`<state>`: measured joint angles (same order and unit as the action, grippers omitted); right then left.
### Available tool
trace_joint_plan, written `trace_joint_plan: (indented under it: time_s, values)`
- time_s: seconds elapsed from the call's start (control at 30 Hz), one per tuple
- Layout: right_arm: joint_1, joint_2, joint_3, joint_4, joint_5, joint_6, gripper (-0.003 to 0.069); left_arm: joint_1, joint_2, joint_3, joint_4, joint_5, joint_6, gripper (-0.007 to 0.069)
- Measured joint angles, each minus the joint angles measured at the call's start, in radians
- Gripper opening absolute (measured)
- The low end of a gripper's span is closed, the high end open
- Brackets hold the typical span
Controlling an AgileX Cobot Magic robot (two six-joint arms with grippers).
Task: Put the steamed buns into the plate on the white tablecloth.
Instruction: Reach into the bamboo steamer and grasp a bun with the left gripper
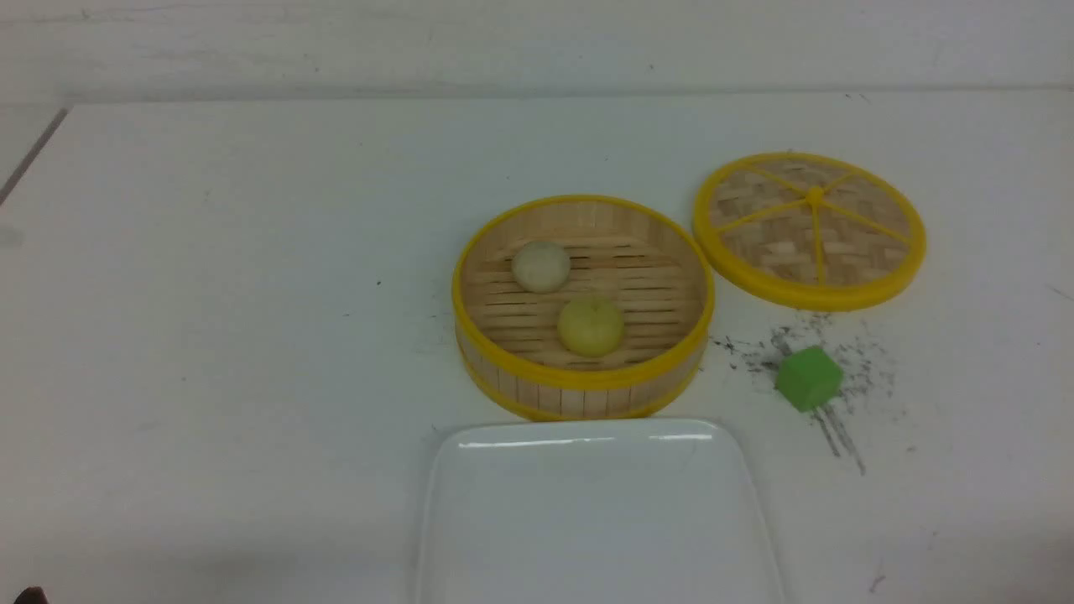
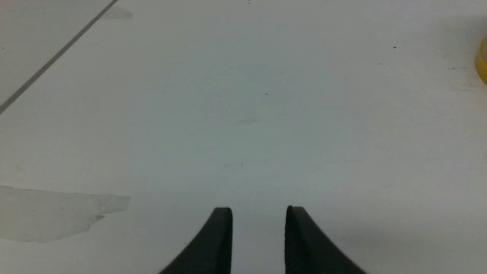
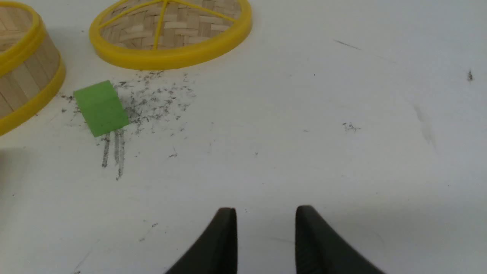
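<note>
Two steamed buns sit inside the open bamboo steamer (image 1: 583, 390): an off-white one (image 1: 541, 267) at the back left and a pale yellow one (image 1: 591, 326) nearer the front. The glossy white plate (image 1: 470, 470) lies on the white tablecloth (image 1: 210, 335) just in front of the steamer, with nothing on it. Neither gripper shows in the front view. In the left wrist view my left gripper (image 2: 258, 209) hangs open over bare cloth. My right gripper (image 3: 265, 209) is open too, over cloth to the right of the green cube (image 3: 101, 107).
The steamer's woven lid (image 1: 810, 228) lies flat at the back right. A green cube (image 1: 808, 378) sits among black scuff marks right of the steamer. The steamer's yellow rim (image 2: 483, 61) peeks in at the edge of the left wrist view. The cloth's left edge (image 1: 33, 151) runs diagonally.
</note>
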<state>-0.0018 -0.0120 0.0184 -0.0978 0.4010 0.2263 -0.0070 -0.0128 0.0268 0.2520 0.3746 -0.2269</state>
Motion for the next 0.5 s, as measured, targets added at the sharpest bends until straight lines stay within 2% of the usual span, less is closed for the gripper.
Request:
trace_joint_plan:
  time_s: [0.5]
  values:
    - [0.000,0.000,0.000,0.000,0.000,0.000,0.0239,0.000,0.000,0.000,0.000,0.001,0.000,0.0240]
